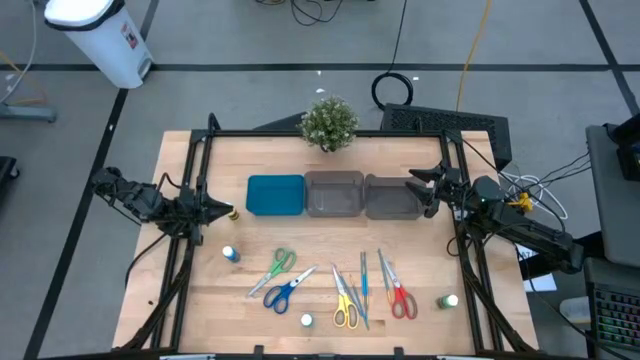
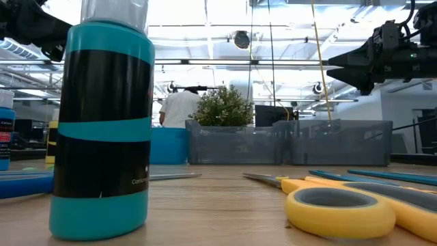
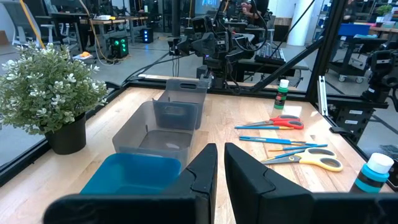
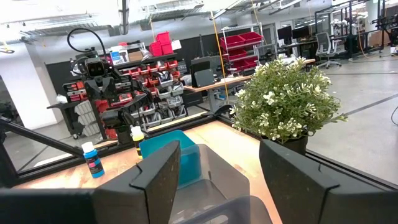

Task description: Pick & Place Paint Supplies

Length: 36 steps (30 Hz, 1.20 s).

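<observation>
The paint supplies lie on the near half of the table: green scissors (image 1: 279, 267), blue scissors (image 1: 288, 290), yellow scissors (image 1: 345, 303), red scissors (image 1: 399, 293) and thin blue sticks (image 1: 363, 280). Small bottles stand around them: blue (image 1: 231, 254), teal (image 1: 306, 320), green (image 1: 448, 301), and a yellow one (image 1: 232, 214) right by my left gripper. My left gripper (image 1: 216, 210) hovers shut at the table's left edge, beside the teal tray (image 1: 275, 195). My right gripper (image 1: 421, 191) hovers open at the right, next to the grey bins, with nothing between its fingers (image 4: 155, 177).
Two grey translucent bins (image 1: 334, 194) (image 1: 392, 197) stand in a row with the teal tray across the table's middle. A small potted plant (image 1: 328, 122) stands at the far edge. Black frame posts run along both sides. Bare wood lies between the row and the supplies.
</observation>
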Available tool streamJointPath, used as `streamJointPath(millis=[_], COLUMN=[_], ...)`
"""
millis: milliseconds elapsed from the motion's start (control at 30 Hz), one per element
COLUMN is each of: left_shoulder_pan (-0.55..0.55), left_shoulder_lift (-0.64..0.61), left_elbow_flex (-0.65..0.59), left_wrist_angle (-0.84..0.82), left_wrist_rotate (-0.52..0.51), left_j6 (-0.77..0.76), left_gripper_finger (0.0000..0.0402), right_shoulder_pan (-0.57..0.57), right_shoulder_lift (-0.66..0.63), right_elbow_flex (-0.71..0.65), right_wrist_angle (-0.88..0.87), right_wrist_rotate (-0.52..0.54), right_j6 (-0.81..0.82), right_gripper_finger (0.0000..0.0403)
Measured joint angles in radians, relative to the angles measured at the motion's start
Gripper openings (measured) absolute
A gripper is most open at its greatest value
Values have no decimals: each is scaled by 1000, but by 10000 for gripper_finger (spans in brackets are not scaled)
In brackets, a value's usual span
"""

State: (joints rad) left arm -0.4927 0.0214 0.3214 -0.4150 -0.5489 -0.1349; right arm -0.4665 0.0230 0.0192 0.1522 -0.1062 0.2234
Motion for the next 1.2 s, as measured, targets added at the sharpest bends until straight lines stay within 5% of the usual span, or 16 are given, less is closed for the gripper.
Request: streamJointPath(millis=[900, 967, 1100, 1200], left_shoulder_pan=[0, 0, 0, 0], left_shoulder_lift=[0, 0, 0, 0], left_elbow_flex=[0, 0, 0, 0], left_wrist_angle=[0, 0, 0, 0], left_wrist_rotate=[0, 0, 0, 0], left_j6=[0, 0, 0, 0], left_gripper_finger=[37, 37, 37, 37], right_shoulder_pan=[0, 0, 0, 0], right_shoulder_lift=[0, 0, 0, -1], right_elbow_flex=[0, 0, 0, 0], right_wrist_angle=[7, 47, 139, 177], right_wrist_rotate=[0, 0, -46, -47], right_j6=[12, 82, 468, 553], right_gripper_finger=[211, 212, 211, 212])
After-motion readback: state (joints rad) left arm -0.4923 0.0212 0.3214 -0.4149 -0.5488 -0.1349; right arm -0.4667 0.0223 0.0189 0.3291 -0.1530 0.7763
